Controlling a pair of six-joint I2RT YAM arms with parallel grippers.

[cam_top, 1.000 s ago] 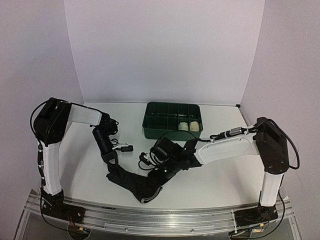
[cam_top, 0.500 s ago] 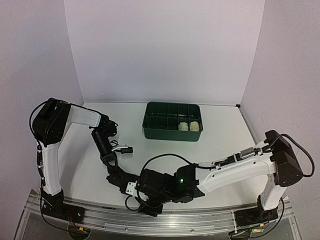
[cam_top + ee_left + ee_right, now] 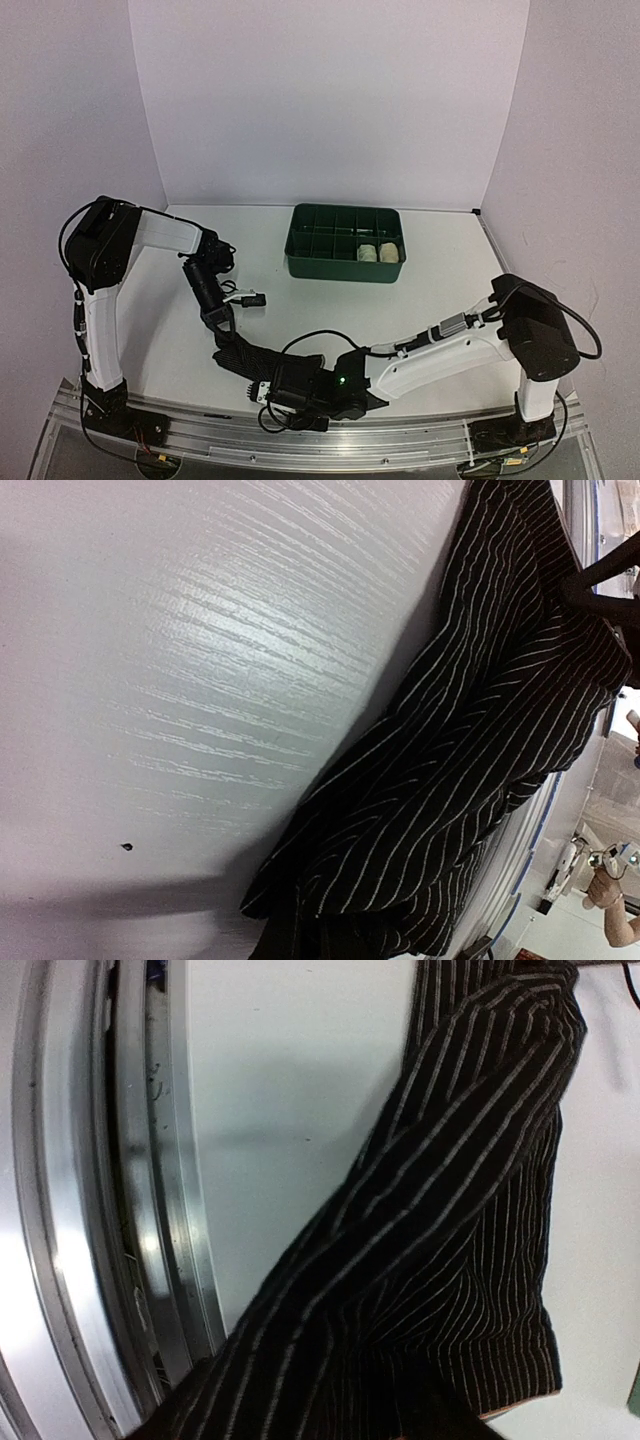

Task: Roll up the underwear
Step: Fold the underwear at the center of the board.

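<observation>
Two rolls (image 3: pixel 378 252) sit in the green tray (image 3: pixel 300 262); the black striped underwear (image 3: pixel 255 357) lies unrolled at the table's (image 3: pixel 450 290) near edge. Left gripper (image 3: pixel 224 338) is closed, apparently pinching one end; right gripper (image 3: pixel 272 388) is over the other, jaws hidden by cloth, can't tell. Next probably needs right to grab that end and start rolling.

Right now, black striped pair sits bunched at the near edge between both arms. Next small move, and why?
Probably close the right fingers on the near end of the black underwear and draw it away from the rail. The left fingers pinch its far end; the cloth lies bunched beside that rail, and the right fingers are hidden by it.
</observation>
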